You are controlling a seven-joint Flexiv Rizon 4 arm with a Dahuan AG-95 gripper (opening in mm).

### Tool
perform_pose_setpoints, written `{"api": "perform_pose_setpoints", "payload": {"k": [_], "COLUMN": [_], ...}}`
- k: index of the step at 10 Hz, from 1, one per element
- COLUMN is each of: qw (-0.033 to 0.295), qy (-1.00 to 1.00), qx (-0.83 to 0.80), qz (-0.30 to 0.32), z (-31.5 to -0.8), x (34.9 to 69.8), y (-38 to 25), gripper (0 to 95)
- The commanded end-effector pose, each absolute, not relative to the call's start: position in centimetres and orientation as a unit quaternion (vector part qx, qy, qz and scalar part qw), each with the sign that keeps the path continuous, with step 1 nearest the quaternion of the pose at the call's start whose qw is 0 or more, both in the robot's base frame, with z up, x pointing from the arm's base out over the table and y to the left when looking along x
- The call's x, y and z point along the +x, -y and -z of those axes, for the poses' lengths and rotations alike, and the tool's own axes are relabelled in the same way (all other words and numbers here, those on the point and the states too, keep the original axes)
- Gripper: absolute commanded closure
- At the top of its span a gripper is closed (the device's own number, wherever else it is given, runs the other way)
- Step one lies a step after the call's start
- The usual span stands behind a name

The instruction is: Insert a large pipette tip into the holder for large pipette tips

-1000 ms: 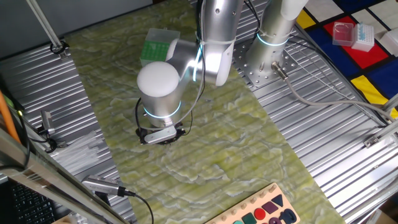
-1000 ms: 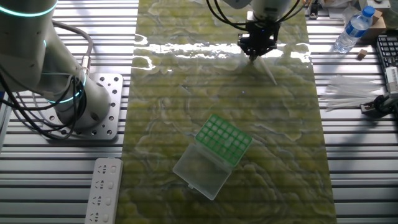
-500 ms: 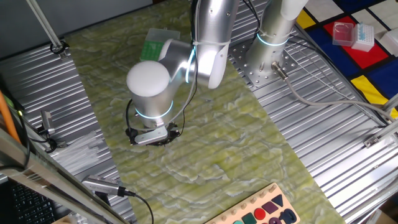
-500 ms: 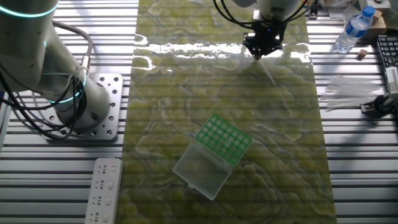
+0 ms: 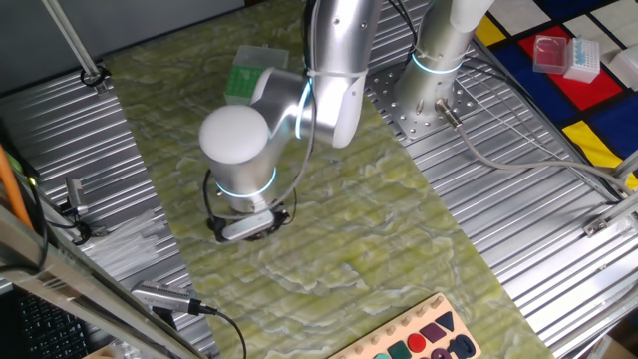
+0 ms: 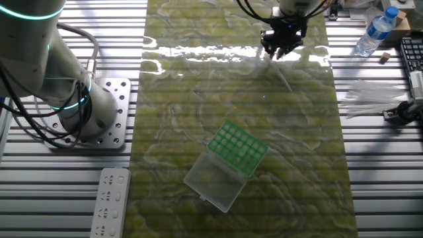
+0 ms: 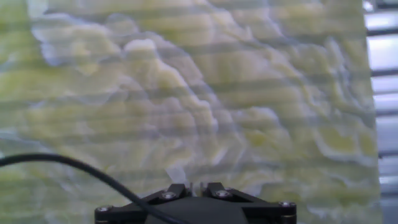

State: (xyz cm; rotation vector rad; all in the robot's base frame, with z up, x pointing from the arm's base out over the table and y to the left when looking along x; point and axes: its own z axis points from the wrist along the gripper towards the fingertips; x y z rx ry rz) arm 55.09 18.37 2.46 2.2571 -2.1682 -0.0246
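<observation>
The holder for large pipette tips (image 6: 238,149) has a green gridded top, and its clear lid lies open beside it on the green mat. The arm partly hides it in one fixed view (image 5: 242,78). The large pipette tip (image 6: 285,78) is a faint clear sliver held in my gripper's closed jaws, far from the holder. My gripper (image 6: 281,54) is low over the mat at the tip's upper end. It also shows in one fixed view (image 5: 247,227). In the hand view my gripper (image 7: 196,185) has its jaws close together, with a pale blur just ahead of them.
A red box (image 5: 551,50) and a blue-and-white box (image 5: 586,60) sit at the far right. Loose clear tips (image 6: 370,99), a water bottle (image 6: 373,30), a power strip (image 6: 112,201) and a second arm's base (image 6: 99,119) flank the mat.
My gripper has moved only slightly, staying low over the mat. The pipette tip has moved with it; the holder has not moved.
</observation>
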Motion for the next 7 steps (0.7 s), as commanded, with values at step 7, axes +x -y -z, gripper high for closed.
{"api": "perform_pose_setpoints", "payload": {"k": [7], "qw": [0.000], "qy": [0.635], "qx": [0.772], "qz": [0.014], "z": [-1.5], "x": [53.1], "y": [-19.6], "gripper": [76.0]}}
